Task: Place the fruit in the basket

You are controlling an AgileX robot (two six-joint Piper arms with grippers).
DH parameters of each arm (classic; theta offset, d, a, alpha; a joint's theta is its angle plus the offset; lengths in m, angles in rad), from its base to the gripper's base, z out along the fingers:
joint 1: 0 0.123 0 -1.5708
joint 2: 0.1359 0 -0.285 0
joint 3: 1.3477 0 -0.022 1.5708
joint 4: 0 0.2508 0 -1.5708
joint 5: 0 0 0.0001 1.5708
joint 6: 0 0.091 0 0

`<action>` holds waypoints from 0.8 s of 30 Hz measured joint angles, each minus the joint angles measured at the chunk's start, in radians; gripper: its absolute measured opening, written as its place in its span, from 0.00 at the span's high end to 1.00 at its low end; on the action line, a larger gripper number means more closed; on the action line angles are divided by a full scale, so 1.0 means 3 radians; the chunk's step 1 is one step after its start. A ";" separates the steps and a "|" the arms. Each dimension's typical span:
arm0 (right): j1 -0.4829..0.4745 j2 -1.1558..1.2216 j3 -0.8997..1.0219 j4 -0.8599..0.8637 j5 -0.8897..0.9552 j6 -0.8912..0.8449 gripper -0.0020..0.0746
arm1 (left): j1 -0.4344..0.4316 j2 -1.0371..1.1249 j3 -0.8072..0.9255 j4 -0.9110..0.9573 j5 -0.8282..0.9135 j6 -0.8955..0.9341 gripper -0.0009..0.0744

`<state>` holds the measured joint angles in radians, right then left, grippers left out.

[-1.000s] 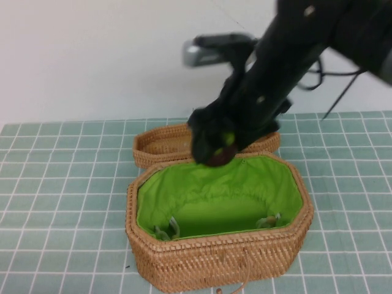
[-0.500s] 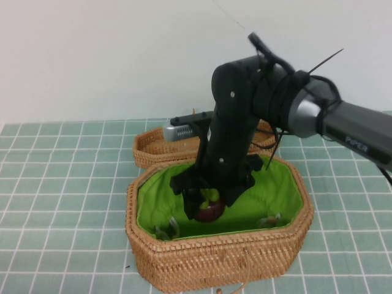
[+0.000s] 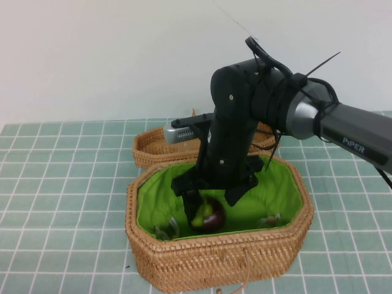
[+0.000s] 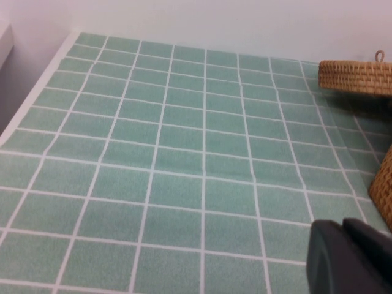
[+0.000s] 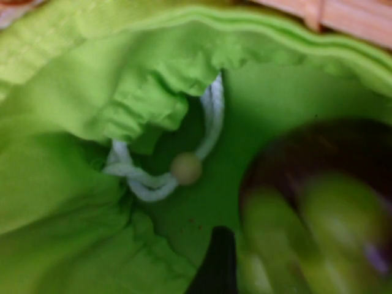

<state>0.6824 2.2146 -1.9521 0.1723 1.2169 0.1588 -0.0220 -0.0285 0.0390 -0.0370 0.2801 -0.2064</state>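
Sitting at the table's near edge, the wicker basket [image 3: 217, 257] with its bright green lining now has the mangosteen [image 3: 209, 216] lying on its floor, towards the front left. Half a second ago the fruit hung pinched under the right gripper [image 3: 212, 195]; a second ago it was only crossing the rear rim. Now the two black fingers stand spread, one on either side and slightly above, and the fruit looks free of them, its pale green cap tipped to the left. I judge the placing as good as done: what remains is for the right arm [image 3: 245, 116] to lift straight out without catching the lining or the drawstring.

Behind the basket lies its shallow unlined lid [image 3: 153, 144], partly hidden by the arm.

The right wrist view gives what the high view cannot: the gathered lining [image 5: 122, 92], a white drawstring cord [image 5: 208, 116] with a small pale bead [image 5: 185, 168], and the dark fruit [image 5: 324, 153] blurred and close, its green cap lobes nearest the lens.

The left wrist view shows the green tiled mat [image 4: 153, 153], the lid's edge at the far right, and a dark part of the left gripper [image 4: 346, 257] low in the corner, parked well apart from the work; whether it is open or closed I cannot tell.
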 joint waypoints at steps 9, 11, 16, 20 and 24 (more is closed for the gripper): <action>0.0000 0.0000 -0.0008 0.0060 0.0000 -0.0032 0.12 | 0.0000 0.0000 0.0000 0.0000 0.0000 0.0000 0.99; 0.0000 0.0000 -0.0030 0.0092 0.0000 -0.0034 0.17 | 0.0000 0.0000 0.0000 0.0000 0.0005 0.0000 0.99; 0.0000 -0.0199 -0.0204 0.0093 0.0000 -0.0122 0.48 | 0.0000 0.0000 0.0000 0.0000 0.0005 0.0000 0.99; 0.0000 -0.0476 -0.0358 -0.0019 0.0006 -0.0173 0.76 | 0.0000 0.0000 0.0000 0.0000 0.0005 0.0000 0.99; 0.0000 -0.0842 -0.0365 -0.0484 0.0020 -0.0173 0.93 | 0.0000 0.0000 0.0000 0.0000 0.0005 0.0000 0.99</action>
<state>0.6824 1.9619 -2.0616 0.0272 1.2229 0.1069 -0.0220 -0.0285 0.0390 -0.0370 0.2817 -0.2064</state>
